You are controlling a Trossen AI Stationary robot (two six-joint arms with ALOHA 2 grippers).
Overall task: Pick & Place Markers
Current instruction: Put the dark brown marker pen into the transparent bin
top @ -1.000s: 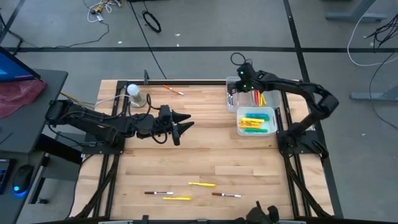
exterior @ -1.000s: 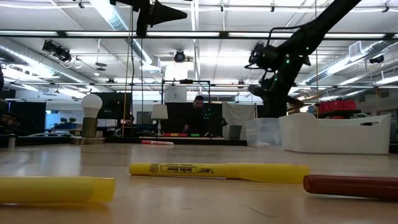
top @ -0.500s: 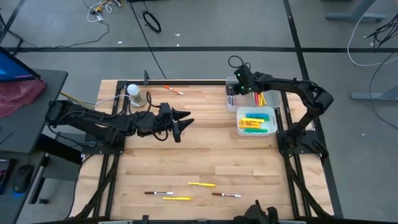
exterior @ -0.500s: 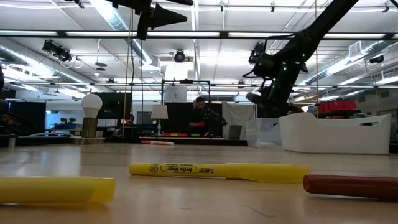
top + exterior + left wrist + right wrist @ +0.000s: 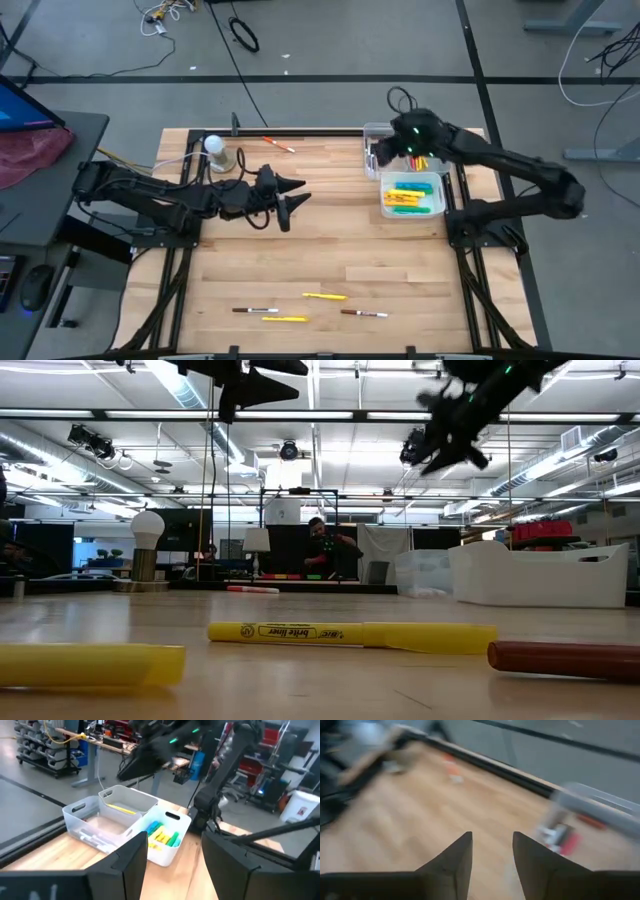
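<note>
Your right pincer (image 5: 375, 158) has swung back, lifted above the clear plastic bins (image 5: 411, 195), fingers parted, empty. Left pincer (image 5: 296, 196) hovers mid-bench, parted, empty. Four thin markers (image 5: 324, 296) lie near the front edge, one at the back edge.

This is a robotics lab or industrial workshop hall. The low view shows a high open ceiling with long strip lights (image 5: 90, 415), exposed ducts (image 5: 40, 445) and hung cameras. A wooden tabletop (image 5: 320, 260) stands on a grey concrete floor (image 5: 330, 40) strewn with loose cables (image 5: 243, 35). Behind it are metal shelving racks (image 5: 42, 742), workbenches, red equipment (image 5: 255, 757), and a person (image 5: 320, 545) at a far bench. A computer monitor (image 5: 18, 105) sits to the left.
</note>
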